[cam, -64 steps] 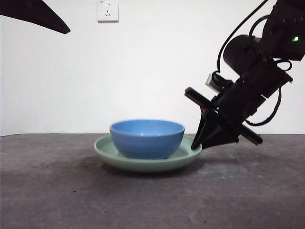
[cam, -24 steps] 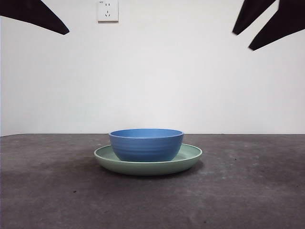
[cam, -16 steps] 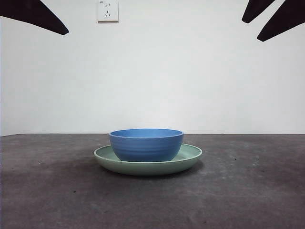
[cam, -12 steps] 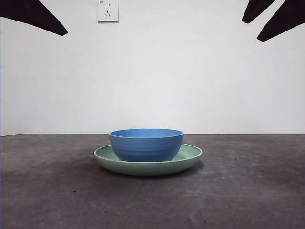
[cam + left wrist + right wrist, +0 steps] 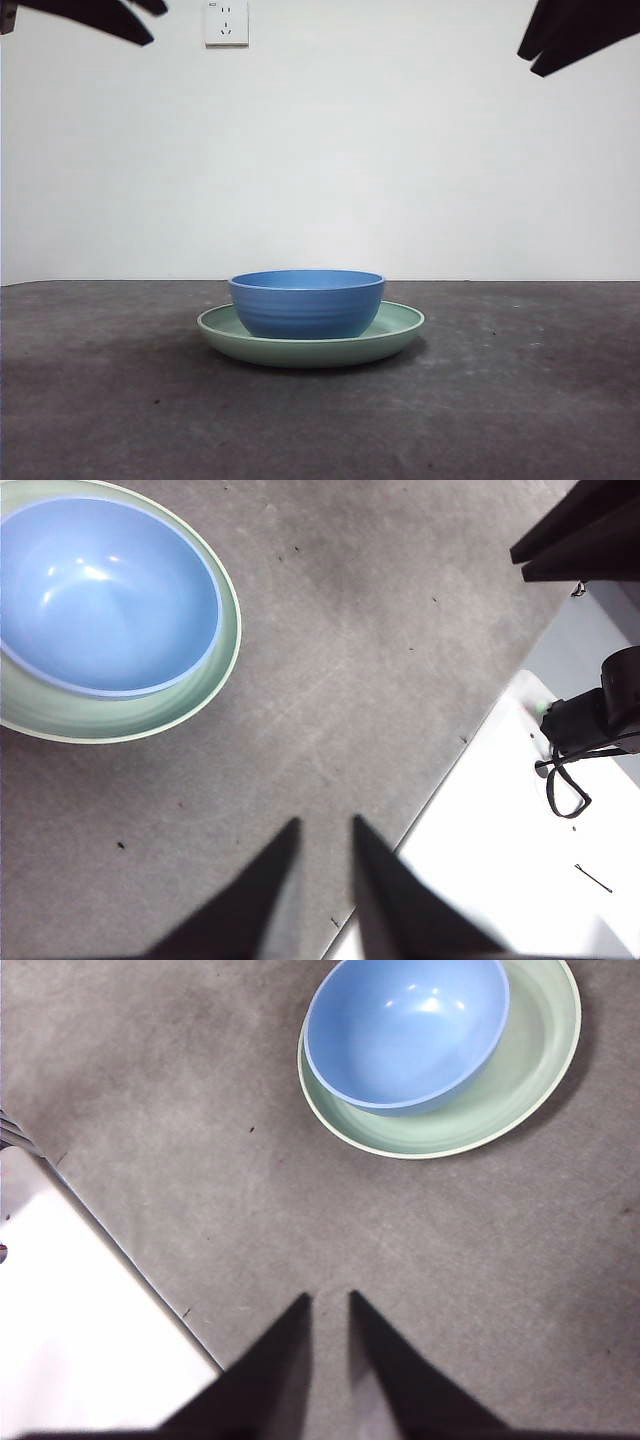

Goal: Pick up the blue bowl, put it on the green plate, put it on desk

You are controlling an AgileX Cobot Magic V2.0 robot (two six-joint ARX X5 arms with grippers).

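Observation:
The blue bowl [image 5: 307,303] sits upright in the green plate [image 5: 400,326], which lies flat on the desk [image 5: 500,410] at mid-table. Nothing touches them. My left gripper [image 5: 326,825] hangs high over bare desk near the table's edge, well away from the bowl [image 5: 105,595] and plate [image 5: 130,717]; its jaws stand close together and hold nothing. My right gripper [image 5: 329,1298] is likewise raised on the other side, apart from the bowl [image 5: 405,1030] and plate [image 5: 520,1072], its jaws close together and empty. In the front view both show only as black tips at the top corners.
A white wall socket [image 5: 226,22] is on the back wall. The desk's edge borders white floor [image 5: 500,840] on the left arm's side, with a black device and cable [image 5: 590,720] there, and white floor [image 5: 80,1320] on the right arm's side.
My right gripper has left the plate's rim and risen to the top right corner, its two tips drawing together. The left arm's jaws have drawn together. Bowl and plate have tipped down to lie level on the desk.

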